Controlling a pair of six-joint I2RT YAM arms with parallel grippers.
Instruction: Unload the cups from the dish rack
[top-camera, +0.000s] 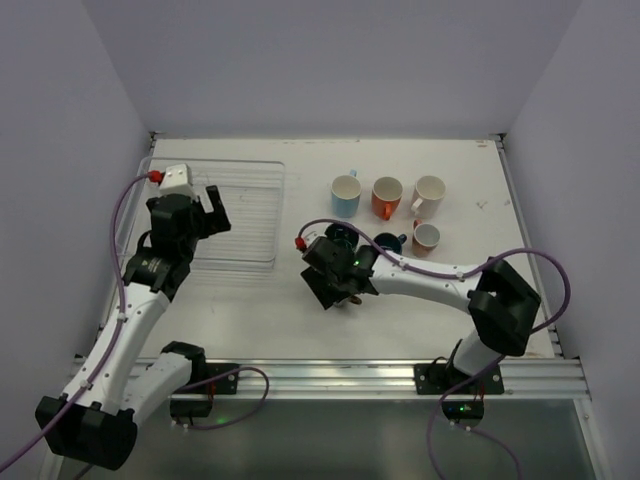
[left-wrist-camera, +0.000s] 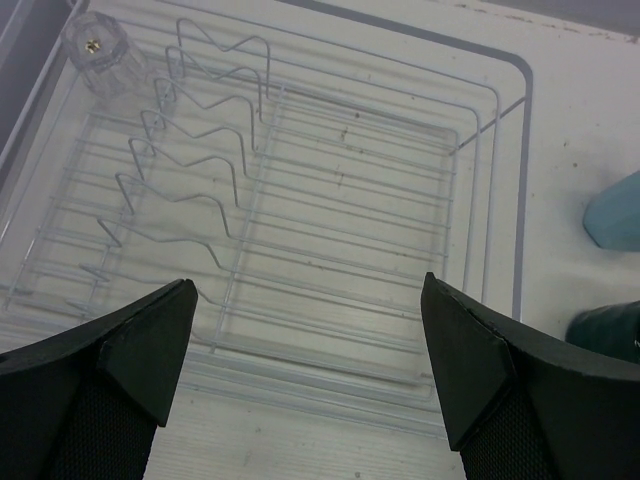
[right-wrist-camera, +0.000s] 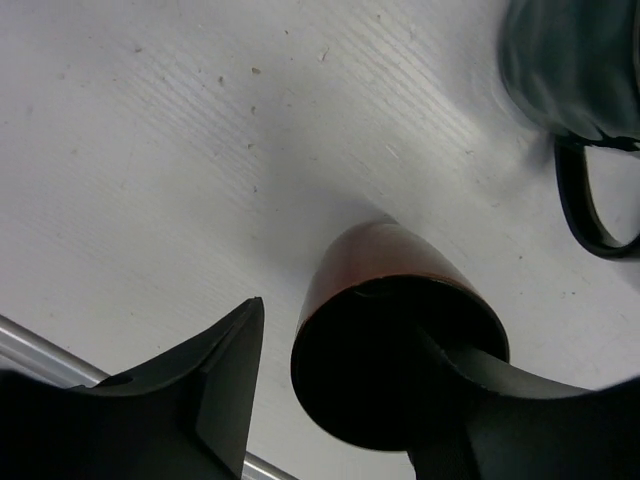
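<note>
Here the left gripper (left-wrist-camera: 308, 283) hangs open over the rack (left-wrist-camera: 520, 150) holding one glass (left-wrist-camera: 103, 55), while the right gripper (right-wrist-camera: 340, 325), jaws parted, straddles the brown cup (right-wrist-camera: 370, 260) wall.

**What Things Are Made Of**

The dish rack (left-wrist-camera: 521, 170) is an open frame of metal wire. Thin, shiny metal wires (left-wrist-camera: 232, 215) bend up inside it. In the rack's far corner stands a clear cup (left-wrist-camera: 103, 55), see-through like glass. The desk (right-wrist-camera: 140, 150) is white and dull, with fine lines and tiny specks. The brown cup (right-wrist-camera: 360, 262) is smooth and glossy, and so is the dark teal cup (right-wrist-camera: 575, 60). The left hand (left-wrist-camera: 307, 290) has dull black plastic fingers (left-wrist-camera: 150, 340) with a rough woven patch. The rail (top-camera: 350, 378) is bare silver metal.
</note>
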